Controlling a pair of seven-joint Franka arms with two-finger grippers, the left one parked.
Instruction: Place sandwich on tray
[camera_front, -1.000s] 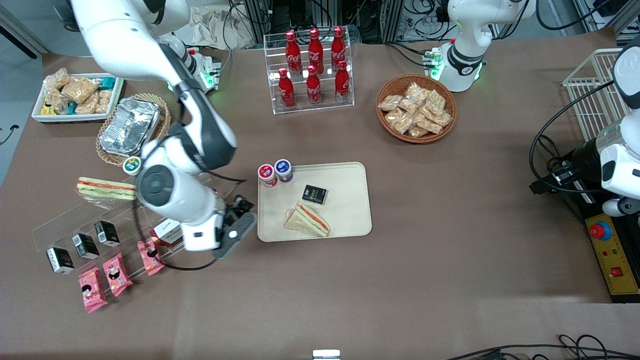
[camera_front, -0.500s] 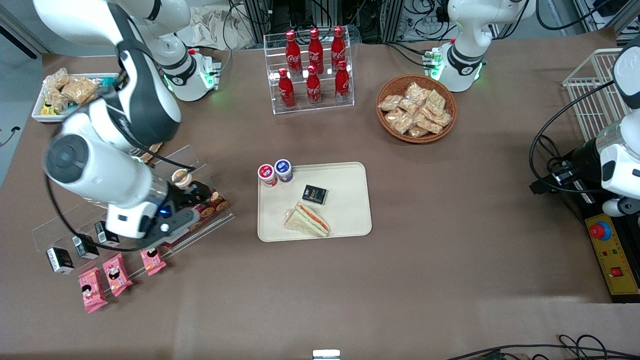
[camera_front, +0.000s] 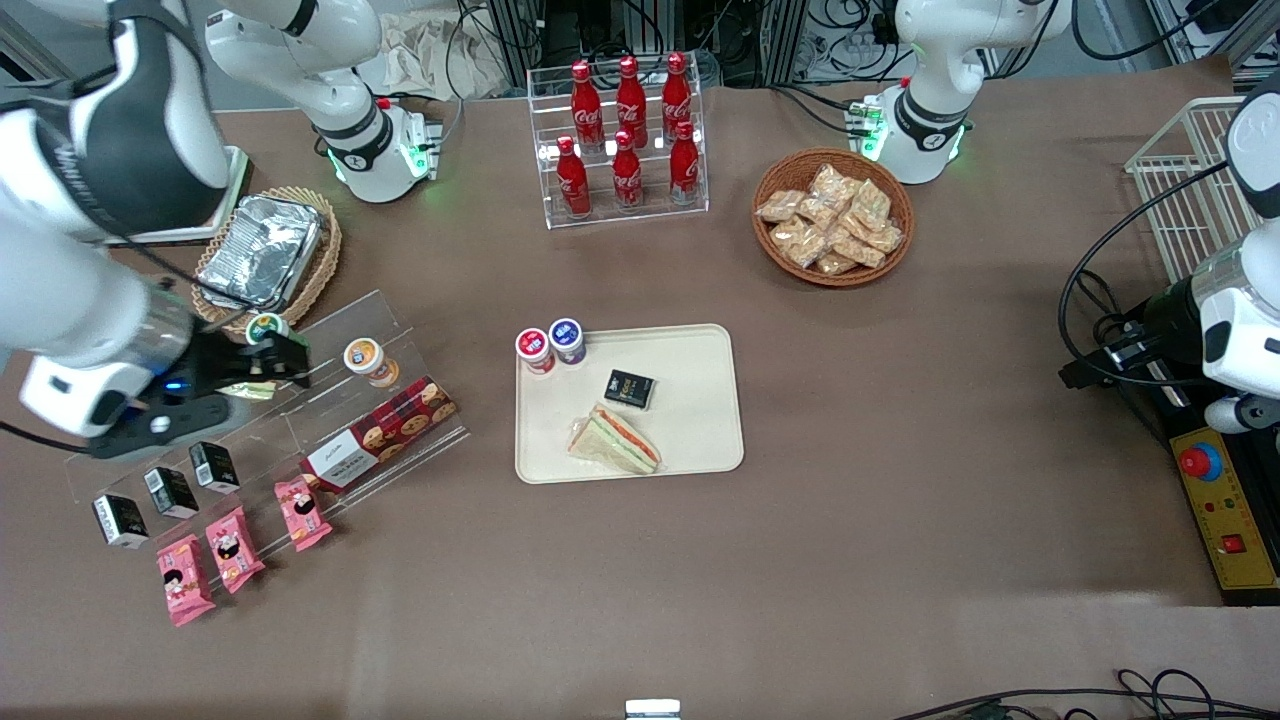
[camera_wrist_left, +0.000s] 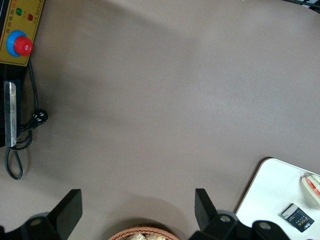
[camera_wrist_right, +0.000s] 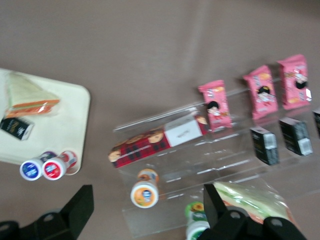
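One clear-wrapped wedge sandwich (camera_front: 615, 440) lies on the cream tray (camera_front: 700, 350), on the part nearer the front camera; it also shows in the right wrist view (camera_wrist_right: 29, 95), as does the tray (camera_wrist_right: 67, 127). A second, alike sandwich (camera_wrist_right: 250, 200) lies on the clear acrylic shelf toward the working arm's end of the table; in the front view only a pale edge of it (camera_front: 247, 391) shows under the hand. My right gripper (camera_front: 265, 365) hovers above the shelf next to that sandwich, open and empty (camera_wrist_right: 150, 212).
The stepped acrylic shelf (camera_front: 400, 330) holds small cups (camera_front: 364, 356), a red cookie box (camera_front: 385, 432), black boxes and pink packs. A foil container (camera_front: 262, 250) sits in a wicker basket. Cola bottles (camera_front: 625, 130), a snack basket (camera_front: 832, 218), two cups (camera_front: 550, 343) and a black box (camera_front: 629, 388) are there too.
My right arm has swung away from the tray's edge toward the working arm's end of the table, and the gripper now hangs over the shelf by the second sandwich. The sandwich on the tray has not moved.
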